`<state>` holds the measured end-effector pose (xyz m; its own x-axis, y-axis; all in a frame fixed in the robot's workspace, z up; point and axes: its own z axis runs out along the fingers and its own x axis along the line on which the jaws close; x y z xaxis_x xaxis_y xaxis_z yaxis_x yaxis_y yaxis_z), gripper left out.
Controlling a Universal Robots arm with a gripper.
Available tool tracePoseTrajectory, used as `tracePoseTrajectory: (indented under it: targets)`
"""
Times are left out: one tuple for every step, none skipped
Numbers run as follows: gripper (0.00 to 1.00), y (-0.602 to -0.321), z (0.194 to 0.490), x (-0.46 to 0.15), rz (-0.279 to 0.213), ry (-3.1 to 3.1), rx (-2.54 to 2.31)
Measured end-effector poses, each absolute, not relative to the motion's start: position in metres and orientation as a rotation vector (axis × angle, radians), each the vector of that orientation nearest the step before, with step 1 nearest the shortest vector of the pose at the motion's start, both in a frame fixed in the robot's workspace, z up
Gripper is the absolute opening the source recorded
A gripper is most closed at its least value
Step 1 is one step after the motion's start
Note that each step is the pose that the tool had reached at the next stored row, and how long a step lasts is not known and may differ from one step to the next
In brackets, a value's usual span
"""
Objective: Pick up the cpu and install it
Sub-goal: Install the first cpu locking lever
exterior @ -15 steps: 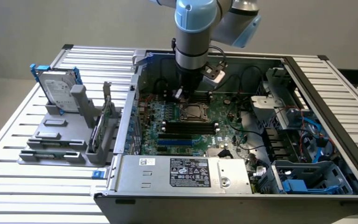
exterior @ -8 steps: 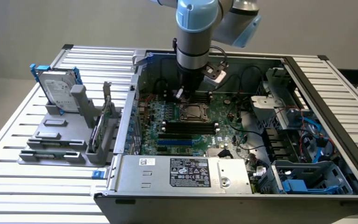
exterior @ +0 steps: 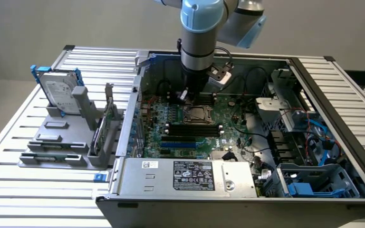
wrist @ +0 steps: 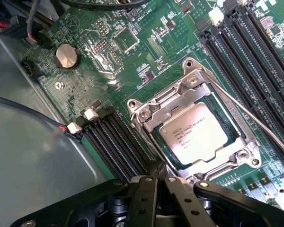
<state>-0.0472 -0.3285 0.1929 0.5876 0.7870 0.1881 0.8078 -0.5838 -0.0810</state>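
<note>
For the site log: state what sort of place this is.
Probably a robotics lab bench for computer assembly: an open computer case on a slatted metal table, a robot arm over its motherboard, and a grey holder with a hard drive beside it.

Arm (exterior: 201, 28) hung in from the top of the exterior view, its last links close to vertical, with a blue joint cap (exterior: 201, 12) above the grey wrist (exterior: 198, 52). Gripper (exterior: 187, 96) pointed straight down below the wrist, slim and black. In the wrist view the fingers (wrist: 151, 189) sat fully closed, pressed flat against each other, with the black linkage bars (wrist: 227, 198) angled out to either side of them.
</note>
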Motion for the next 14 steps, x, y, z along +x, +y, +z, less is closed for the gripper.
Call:
tracePoseTrajectory:
  targets:
    - [0.11,-0.3284,0.1929,-0.0469,-0.197,-1.344,-2.656]
    - [0.11,-0.3284,0.1929,-0.0467,-0.197,-1.344,-2.657]
    - [0.11,-0.3284,0.1930,-0.0464,-0.197,-1.343,-2.657]
    - [0.11,-0.3283,0.1930,-0.0461,-0.197,-1.343,-2.658]
    - [0.11,-0.3283,0.1931,-0.0458,-0.197,-1.342,-2.659]
    - [0.11,-0.3283,0.1931,-0.0455,-0.197,-1.341,-2.659]
    - [0.11,-0.3282,0.1932,-0.0451,-0.197,-1.341,-2.660]
    - [0.11,-0.3282,0.1933,-0.0448,-0.197,-1.340,-2.661]
    - [0.11,-0.3282,0.1934,-0.0444,-0.197,-1.340,-2.662]
    - [0.11,-0.3282,0.1935,-0.0442,-0.197,-1.339,-2.663]
    - [0.11,-0.3282,0.1936,-0.0439,-0.197,-1.338,-2.663]
    - [0.11,-0.3282,0.1937,-0.0437,-0.197,-1.337,-2.664]
    - [0.11,-0.3281,0.1938,-0.0434,-0.197,-1.336,-2.665]
    - [0.11,-0.3281,0.1940,-0.0432,-0.196,-1.335,-2.666]
